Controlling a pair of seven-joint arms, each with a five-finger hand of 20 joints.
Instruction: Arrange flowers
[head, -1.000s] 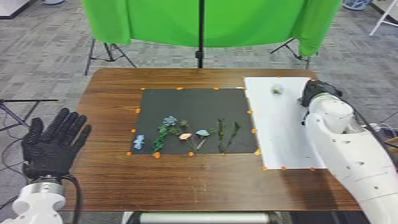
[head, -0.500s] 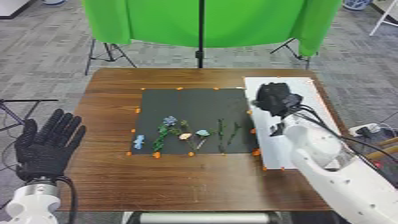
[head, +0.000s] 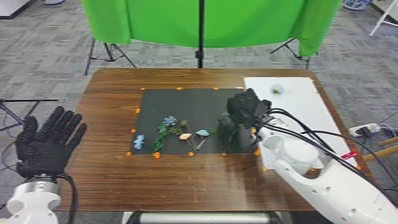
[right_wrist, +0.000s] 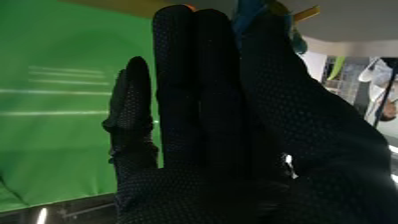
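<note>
In the head view my right hand (head: 247, 106) is over the right edge of the black mat (head: 173, 107), just beyond the green stems (head: 223, 135), partly covering them. In the right wrist view the same hand (right_wrist: 204, 115) has straight fingers. My left hand (head: 51, 142) is open left of the mat. On the mat lie a blue flower (head: 170, 120) with green leaves (head: 160, 140), a pink flower (head: 185, 136), a pale blue flower (head: 202, 133) and a light blue piece (head: 139, 142). A small pale vase-like object (head: 277, 89) stands on the white board.
The white board (head: 306, 107) lies right of the mat, partly under my right arm. Orange markers (head: 156, 155) line both. Brown wood (head: 178, 185) extends in front, and a green cloth (head: 151, 22) hangs behind the table.
My right hand has moved left from the white board's far right side to the mat's right edge. The left hand has shifted slightly left.
</note>
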